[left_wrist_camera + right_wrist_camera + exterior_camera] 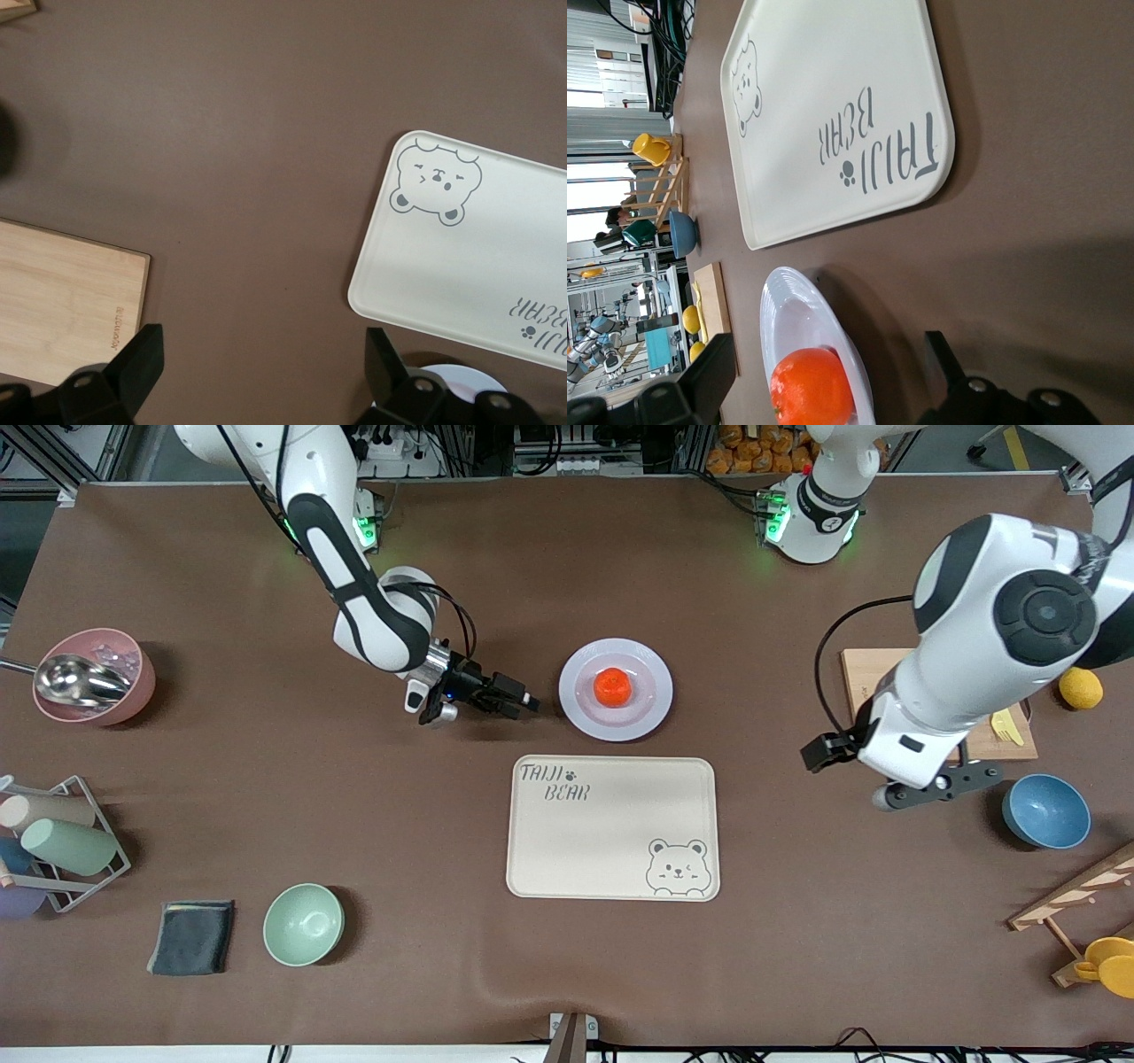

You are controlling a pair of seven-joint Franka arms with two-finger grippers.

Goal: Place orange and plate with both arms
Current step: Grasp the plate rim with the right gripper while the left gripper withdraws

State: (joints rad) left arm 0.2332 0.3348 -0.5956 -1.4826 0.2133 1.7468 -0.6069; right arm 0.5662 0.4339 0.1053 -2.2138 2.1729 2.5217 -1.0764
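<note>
The orange [612, 685] sits in the middle of the plate [643, 713]. The plate lies flat on the brown table [266, 815], about midway between the two arms' ends. The cream tray [611, 841] with the bear picture lies just beside the plate, nearer to the front camera. The tray and the plate look like they do not touch.

The right gripper [523, 701] is low, right next to the rim of the plate, on the side toward the right arm's end of the table. Its fingers are spread wide apart and hold nothing. In the right wrist view the orange [812, 387] and the plate [799, 312] show between the two dark fingers [691, 382], but it is hard to tell if a finger touches the rim.

The left gripper [935, 788] waits up in the air over bare table, toward the left arm's end. Its fingers [133, 367] are wide open too, and they hold nothing. In the left wrist view a bit of the plate [452, 376] peeks out past the tray [461, 257].

Under the left arm lies a wooden board [864, 677]. A blue bowl [1045, 811] stands near the left gripper, and a yellow lemon [1080, 687] lies near the board. Toward the right arm's end stand a pink bowl [133, 691] with a metal scoop [75, 678] in it, a green bowl [303, 924] and a dark cloth [192, 936].
</note>
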